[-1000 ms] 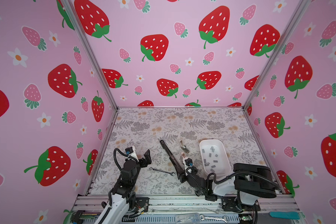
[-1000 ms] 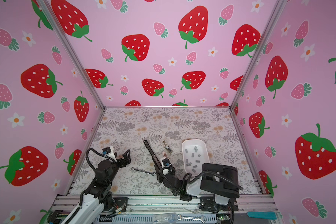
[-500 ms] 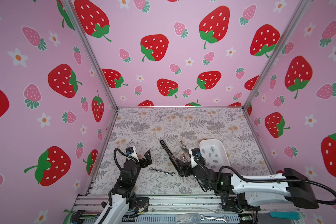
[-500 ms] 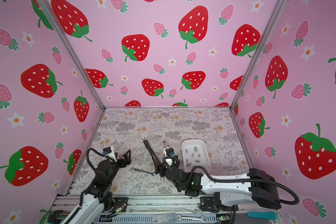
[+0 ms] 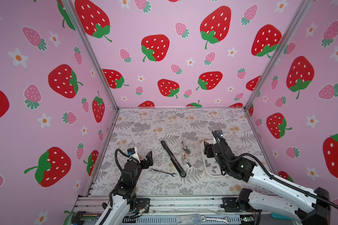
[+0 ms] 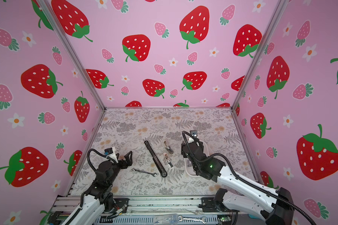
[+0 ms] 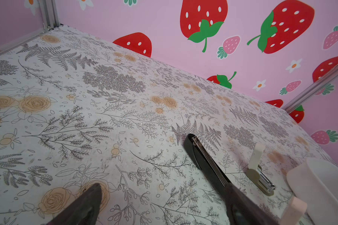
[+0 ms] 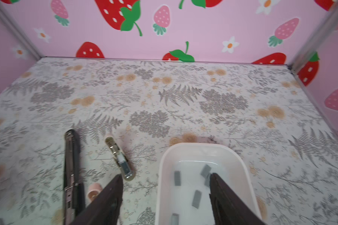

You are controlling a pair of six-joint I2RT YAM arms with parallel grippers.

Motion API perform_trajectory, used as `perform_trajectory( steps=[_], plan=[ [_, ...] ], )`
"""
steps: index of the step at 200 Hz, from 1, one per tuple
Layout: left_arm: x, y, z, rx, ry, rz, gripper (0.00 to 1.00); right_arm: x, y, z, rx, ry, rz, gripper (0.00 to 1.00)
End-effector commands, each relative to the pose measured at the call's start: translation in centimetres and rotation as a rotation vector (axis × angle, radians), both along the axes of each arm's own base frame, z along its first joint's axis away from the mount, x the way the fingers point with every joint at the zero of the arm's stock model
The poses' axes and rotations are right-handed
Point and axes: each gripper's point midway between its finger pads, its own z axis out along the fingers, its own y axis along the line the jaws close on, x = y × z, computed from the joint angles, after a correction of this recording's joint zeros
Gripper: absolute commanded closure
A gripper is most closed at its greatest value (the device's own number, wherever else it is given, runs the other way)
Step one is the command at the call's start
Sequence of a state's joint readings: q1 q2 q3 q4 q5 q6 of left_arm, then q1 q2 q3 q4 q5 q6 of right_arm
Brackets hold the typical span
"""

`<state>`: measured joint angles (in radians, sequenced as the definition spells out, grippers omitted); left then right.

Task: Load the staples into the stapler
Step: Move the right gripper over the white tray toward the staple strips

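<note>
The black stapler (image 5: 172,157) (image 6: 155,158) lies opened out flat at mid-table, its silver channel facing up (image 8: 70,161) (image 7: 203,159). Several grey staples (image 5: 209,164) (image 8: 196,198) lie loose in the white tray (image 5: 216,175) (image 8: 199,145) to its right. My right gripper (image 5: 207,151) (image 8: 165,175) hangs open over the tray's left wall, one finger above the tray floor and the other above the table, holding nothing. My left gripper (image 5: 147,159) (image 7: 163,187) stands open and empty left of the stapler.
A small wrench (image 5: 162,172) lies near the stapler's near end. A tiny beige stapler (image 5: 184,147) (image 8: 119,157) and a tiny pink one (image 5: 186,160) (image 8: 94,191) lie between the stapler and the tray. Pink strawberry walls close three sides.
My right arm has unfolded from beside the stapler's near end, swinging right and farther back until its gripper is over the tray. The left arm has stayed still.
</note>
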<state>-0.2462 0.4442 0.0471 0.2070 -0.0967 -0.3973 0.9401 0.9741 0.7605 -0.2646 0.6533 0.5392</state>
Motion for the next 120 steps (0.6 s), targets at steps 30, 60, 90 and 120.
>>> perform_trajectory(
  steps=[30, 60, 90, 120],
  plan=[
    [0.6, 0.9, 0.8, 0.000, -0.034, 0.059, 0.01, 3.9, -3.9, -5.8, -0.032, 0.194, -0.037, 0.41],
    [1.0, 0.7, 0.7, 0.007, -0.030, 0.053, 0.01, 5.7, -5.1, -10.2, -0.034, 0.321, -0.074, 0.46],
    [1.4, 0.6, 0.5, 0.014, -0.012, 0.052, 0.01, 6.9, -6.0, -13.9, -0.048, 0.419, -0.102, 0.54],
    [1.6, 0.5, 0.5, 0.018, -0.005, 0.043, 0.01, 7.3, -6.4, -16.2, -0.072, 0.476, -0.105, 0.62]
  ],
)
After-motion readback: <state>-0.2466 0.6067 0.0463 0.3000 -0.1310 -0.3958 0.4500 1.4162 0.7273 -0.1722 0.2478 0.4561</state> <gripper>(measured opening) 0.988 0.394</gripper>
